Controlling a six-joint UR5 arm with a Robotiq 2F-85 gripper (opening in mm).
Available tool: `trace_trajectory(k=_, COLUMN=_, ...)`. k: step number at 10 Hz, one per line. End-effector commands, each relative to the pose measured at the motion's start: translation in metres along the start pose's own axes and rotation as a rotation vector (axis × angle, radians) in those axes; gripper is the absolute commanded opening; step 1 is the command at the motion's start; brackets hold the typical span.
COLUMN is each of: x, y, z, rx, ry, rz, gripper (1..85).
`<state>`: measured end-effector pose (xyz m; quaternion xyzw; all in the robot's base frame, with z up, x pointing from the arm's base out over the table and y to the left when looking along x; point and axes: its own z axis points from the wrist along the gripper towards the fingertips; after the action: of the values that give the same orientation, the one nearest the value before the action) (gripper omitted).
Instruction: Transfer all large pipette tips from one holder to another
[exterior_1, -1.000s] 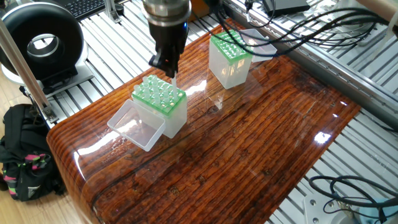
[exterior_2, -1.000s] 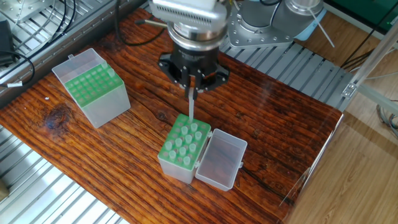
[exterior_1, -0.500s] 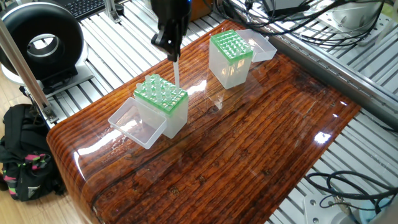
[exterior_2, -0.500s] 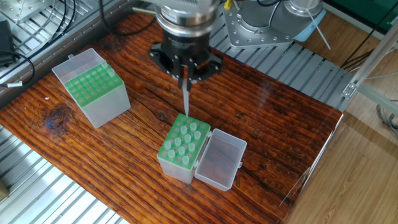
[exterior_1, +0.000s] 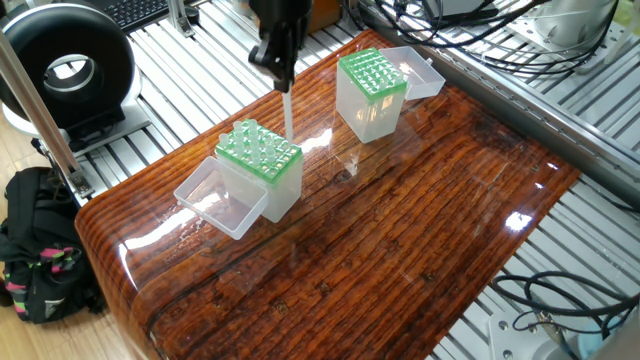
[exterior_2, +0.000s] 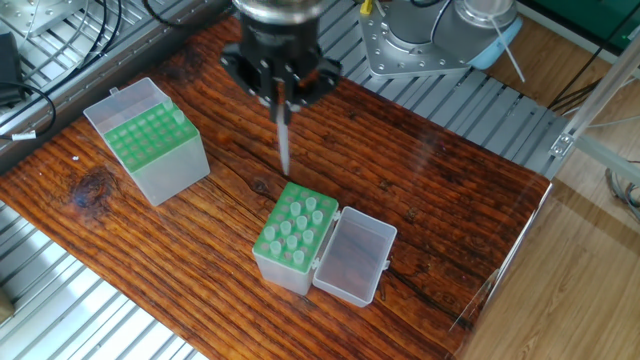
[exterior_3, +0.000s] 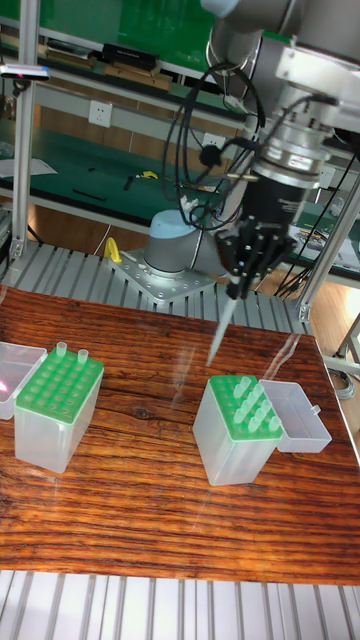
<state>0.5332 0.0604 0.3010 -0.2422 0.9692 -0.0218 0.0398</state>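
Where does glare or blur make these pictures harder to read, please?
One fixed view: white glare patches on the glossy table, and the gripper is cut off at the top edge. The other fixed view: even light, the held pipette tip slightly soft. Tall fixed view: faint sheen streaks on the wood, tip translucent and low-contrast.

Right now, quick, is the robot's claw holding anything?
Gripper: shut on one long, slim, translucent whitish plastic pipette tip, lifted above the green-topped clear plastic box.

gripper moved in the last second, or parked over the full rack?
Yes. The gripper has risen, drawing the pipette tip clear of the green-topped rack; a second ago the tip's lower end was at the rack's top, and now wood shows between them.
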Motion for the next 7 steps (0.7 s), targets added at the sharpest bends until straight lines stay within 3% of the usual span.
trace_trajectory(k=1, x=-0.001, y=-0.043, z=0.005, rx=0.054, ry=-0.040, rz=-0.088, gripper=8.0)
trace_trajectory(k=2, x=0.003, y=-0.060, z=0.008, rx=0.096, ry=-0.030, rz=-0.130, gripper=8.0)
trace_trajectory(k=3, x=0.009, y=-0.069, z=0.012, rx=0.105, ry=-0.026, rz=-0.145, gripper=7.3)
trace_trajectory(k=4, x=0.012, y=-0.069, z=0.016, rx=0.091, ry=-0.032, rz=-0.157, gripper=7.3)
trace_trajectory(k=5, x=0.018, y=-0.058, z=0.016, rx=0.047, ry=-0.013, rz=-0.144, gripper=7.3)
trace_trajectory(k=7, x=0.022, y=-0.051, z=0.017, rx=0.017, ry=-0.002, rz=-0.077, gripper=7.7)
